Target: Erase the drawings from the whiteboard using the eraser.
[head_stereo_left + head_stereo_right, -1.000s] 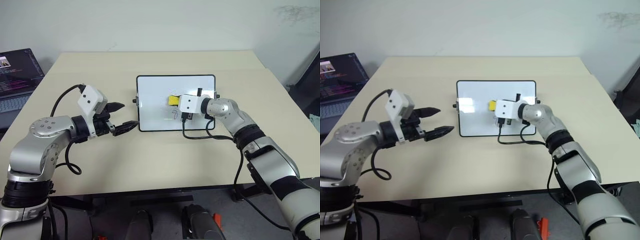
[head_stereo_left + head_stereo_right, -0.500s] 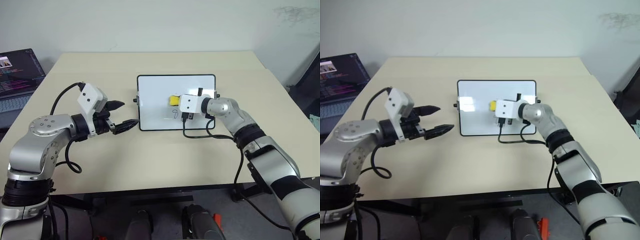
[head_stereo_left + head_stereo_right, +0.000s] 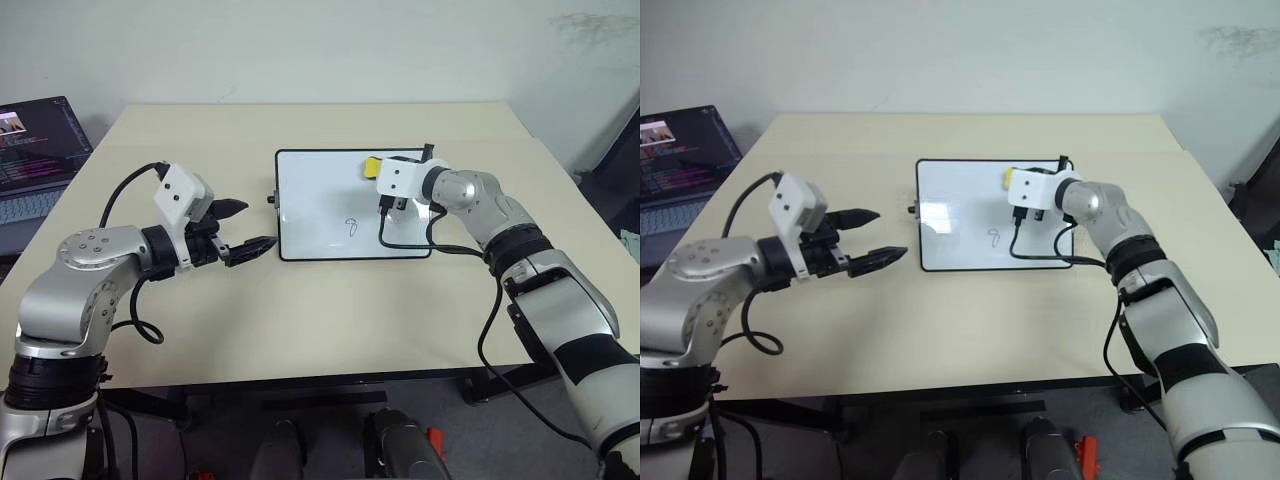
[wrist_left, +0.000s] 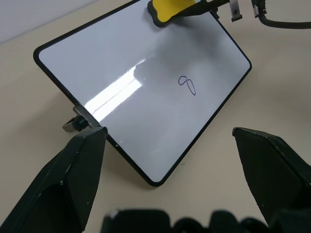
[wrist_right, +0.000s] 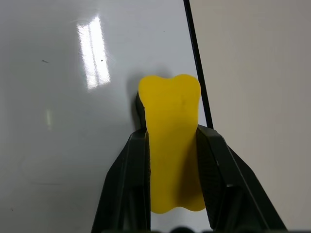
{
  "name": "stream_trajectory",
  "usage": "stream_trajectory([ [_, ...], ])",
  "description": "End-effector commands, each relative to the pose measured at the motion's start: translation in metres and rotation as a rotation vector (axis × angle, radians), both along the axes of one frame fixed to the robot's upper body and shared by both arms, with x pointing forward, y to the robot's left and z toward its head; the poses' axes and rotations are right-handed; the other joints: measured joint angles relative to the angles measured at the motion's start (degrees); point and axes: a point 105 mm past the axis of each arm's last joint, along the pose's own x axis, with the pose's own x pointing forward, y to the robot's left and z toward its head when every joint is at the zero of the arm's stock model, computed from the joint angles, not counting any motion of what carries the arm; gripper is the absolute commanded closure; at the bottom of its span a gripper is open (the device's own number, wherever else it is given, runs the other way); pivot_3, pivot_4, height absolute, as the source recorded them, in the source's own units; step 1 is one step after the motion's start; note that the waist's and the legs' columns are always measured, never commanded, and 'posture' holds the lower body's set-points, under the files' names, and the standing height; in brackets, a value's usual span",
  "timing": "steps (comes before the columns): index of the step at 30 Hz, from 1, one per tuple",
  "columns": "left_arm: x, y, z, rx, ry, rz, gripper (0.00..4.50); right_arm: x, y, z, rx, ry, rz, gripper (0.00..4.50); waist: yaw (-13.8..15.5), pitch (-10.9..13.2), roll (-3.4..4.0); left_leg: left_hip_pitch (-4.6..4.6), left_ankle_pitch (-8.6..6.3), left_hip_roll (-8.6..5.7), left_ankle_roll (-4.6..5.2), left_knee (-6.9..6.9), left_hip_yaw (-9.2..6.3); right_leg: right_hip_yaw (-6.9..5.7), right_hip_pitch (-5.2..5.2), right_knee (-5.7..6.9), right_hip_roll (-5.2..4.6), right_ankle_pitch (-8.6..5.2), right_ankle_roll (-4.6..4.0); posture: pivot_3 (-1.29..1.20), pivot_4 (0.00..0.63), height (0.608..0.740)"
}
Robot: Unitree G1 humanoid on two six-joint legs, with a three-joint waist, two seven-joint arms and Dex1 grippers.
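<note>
1. Whiteboard (image 3: 330, 205) lies flat near the middle of the beige table (image 3: 300, 320), its black frame and a small side knob facing the left arm.
2. The right gripper (image 5: 171, 145) is clamped on the yellow eraser (image 3: 371, 166), both black fingers squeezing its sides.
3. The eraser sits at the far edge of the board, toward its right corner; in the right wrist view it lies just beside the black frame, and whether it presses the white surface I cannot tell.
4. One of the drawings (image 4: 187, 85), a small dark loop like an 8, remains in the board's lower middle, well apart from the eraser.
5. The left gripper (image 3: 245, 228) hovers just beside the board's left edge, its fingers spread wide and holding nothing.
6. A black cable (image 3: 420, 245) trails from the right wrist across the board's near right corner.
7. A laptop (image 3: 35, 150) sits open at the far left.
</note>
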Motion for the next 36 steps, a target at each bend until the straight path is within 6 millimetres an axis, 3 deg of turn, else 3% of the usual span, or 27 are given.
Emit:
stream_trajectory([
  [1, -0.001, -0.003, 0.011, 0.007, -0.051, -0.02, 0.0, -0.009, 0.008, -0.011, -0.018, 0.045, 0.055, 3.52, 0.0, 0.0, 0.0, 0.0, 0.0, 0.0, 0.0, 0.0, 0.0, 0.0, 0.0, 0.0, 0.0, 0.0, 0.0, 0.0, 0.15, 0.74],
  [9, -0.001, -0.004, 0.011, 0.007, -0.052, -0.023, 0.0, -0.03, 0.024, -0.038, -0.057, 0.113, 0.141, 3.52, 0.0, 0.0, 0.0, -0.01, 0.0, 0.01, 0.0, -0.02, -0.02, -0.03, -0.03, 0.03, 0.01, 0.0, 0.0, 0.0, 0.15, 0.74],
  [23, 0.0, -0.005, 0.011, 0.012, -0.052, -0.025, 0.0, -0.029, 0.022, -0.042, -0.135, 0.071, 0.122, 3.52, 0.0, 0.0, 0.0, -0.01, 0.0, 0.0, 0.0, -0.02, -0.03, -0.03, -0.02, 0.01, 0.0, 0.0, 0.0, 0.0, 0.15, 0.74],
  [27, 0.0, -0.005, 0.01, 0.012, -0.052, -0.026, 0.0, -0.024, 0.022, -0.034, -0.128, 0.032, 0.099, 3.52, 0.0, 0.0, 0.0, -0.01, 0.0, 0.0, 0.0, -0.01, -0.03, -0.02, -0.02, 0.0, 0.0, 0.0, 0.0, 0.0, 0.15, 0.74],
  [36, -0.001, -0.005, 0.01, 0.011, -0.052, -0.027, 0.0, -0.004, 0.018, 0.013, 0.018, -0.098, -0.005, 3.52, 0.0, 0.0, 0.0, -0.03, 0.03, 0.0, 0.01, 0.0, -0.03, -0.02, -0.04, -0.01, 0.0, 0.01, -0.02, 0.0, 0.15, 0.74],
])
